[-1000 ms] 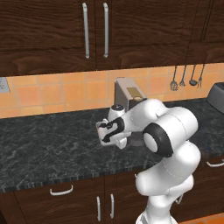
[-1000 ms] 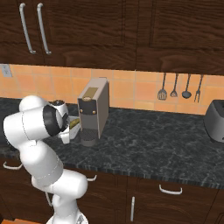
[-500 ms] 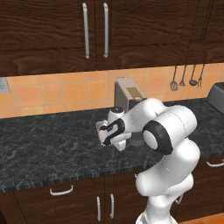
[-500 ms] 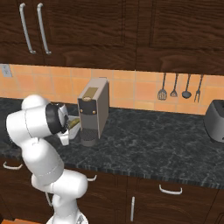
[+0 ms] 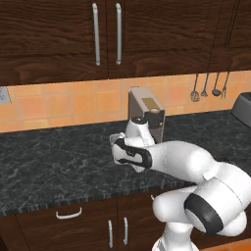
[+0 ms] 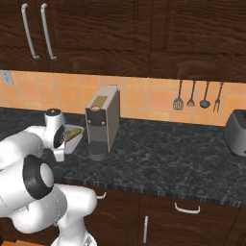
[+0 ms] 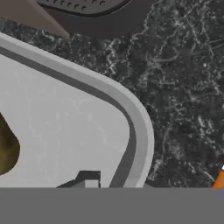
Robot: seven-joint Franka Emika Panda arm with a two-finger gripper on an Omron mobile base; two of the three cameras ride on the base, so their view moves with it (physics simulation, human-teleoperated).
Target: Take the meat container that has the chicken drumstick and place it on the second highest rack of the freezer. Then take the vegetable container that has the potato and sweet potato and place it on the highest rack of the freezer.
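A shallow grey container sits close to the left of the coffee machine, with a yellowish-brown piece of food in it. In the hand view its rounded corner rim runs between my finger tips, and a brown-olive lump lies inside at the left. I cannot tell whether that food is the drumstick or a potato. My gripper is shut on the container's rim, and the hand hangs over the counter in front of the machine. The freezer is out of view.
A grey-brown coffee machine stands on the dark marble counter, just right of the container. Its round base shows at the top of the hand view. A toaster sits far right, with utensils hanging on the wall.
The jaws have closed onto the container's rim. The arm's elbow has swung lower and towards the base, while the hand stays at nearly the same spot.
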